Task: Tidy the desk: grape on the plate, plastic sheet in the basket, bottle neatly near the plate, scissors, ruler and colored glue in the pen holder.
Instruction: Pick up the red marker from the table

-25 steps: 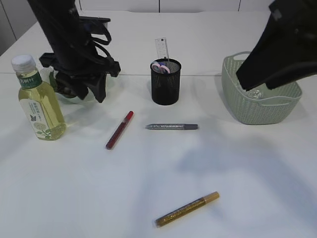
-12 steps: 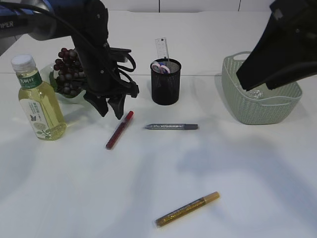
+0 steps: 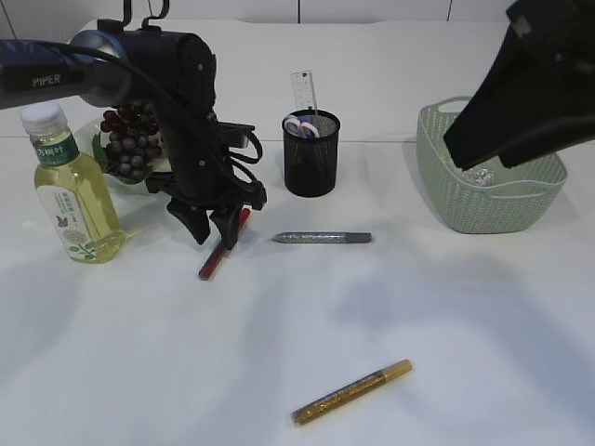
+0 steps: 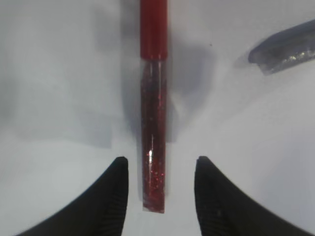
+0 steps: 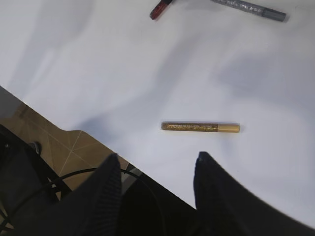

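A red glitter glue pen (image 3: 223,243) lies on the white desk. My left gripper (image 3: 214,232) stands open right over it. In the left wrist view the pen's lower end (image 4: 153,147) lies between the two fingertips (image 4: 160,164), and neither touches it. A silver glue pen (image 3: 323,238) and a gold one (image 3: 351,392) also lie flat. Dark grapes (image 3: 130,139) rest on the green plate (image 3: 93,139), next to the bottle (image 3: 74,190). Scissors (image 3: 302,125) and a ruler (image 3: 303,91) stand in the black pen holder (image 3: 311,153). My right gripper (image 5: 157,160) hangs open and empty, high above the desk.
The green basket (image 3: 488,186) at the right holds a clear plastic sheet (image 3: 479,175). My right arm (image 3: 530,93) looms over it. The desk's front edge (image 5: 98,140) runs close below the gold pen.
My left arm has swung from the plate to the right and forward and come down over the red glue pen, uncovering the grapes on the plate. The right arm has stayed still.
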### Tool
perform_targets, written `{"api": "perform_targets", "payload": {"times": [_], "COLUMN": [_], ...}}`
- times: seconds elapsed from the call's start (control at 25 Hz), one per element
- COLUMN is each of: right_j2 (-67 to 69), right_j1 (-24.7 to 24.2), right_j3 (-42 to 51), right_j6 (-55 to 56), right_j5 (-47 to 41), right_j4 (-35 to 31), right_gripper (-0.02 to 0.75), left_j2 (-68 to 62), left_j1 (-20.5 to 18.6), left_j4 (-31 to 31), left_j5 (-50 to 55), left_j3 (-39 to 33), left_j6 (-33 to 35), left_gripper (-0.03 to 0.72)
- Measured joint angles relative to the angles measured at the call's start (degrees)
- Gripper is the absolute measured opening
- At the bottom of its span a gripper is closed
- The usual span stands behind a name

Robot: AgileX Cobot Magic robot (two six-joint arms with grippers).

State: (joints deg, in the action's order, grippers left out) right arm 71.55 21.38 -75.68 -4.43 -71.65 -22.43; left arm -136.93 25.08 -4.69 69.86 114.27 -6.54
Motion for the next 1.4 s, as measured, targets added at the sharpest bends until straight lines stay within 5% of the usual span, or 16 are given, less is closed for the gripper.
{"api": "perform_targets", "payload": {"times": [1.4], "right_j2": [0.0], "right_j1": [0.0], "right_j3": [0.0], "right_j6": [0.0], "right_j5": [0.0], "right_j4": [0.0], "right_gripper": [0.385], "left_j2": [-5.3], "left_j1": [0.0], "left_j4": [-0.4], "left_j5": [-0.1], "left_j3": [4.3], "left_j6": [0.9], "left_gripper": [0.307]}}
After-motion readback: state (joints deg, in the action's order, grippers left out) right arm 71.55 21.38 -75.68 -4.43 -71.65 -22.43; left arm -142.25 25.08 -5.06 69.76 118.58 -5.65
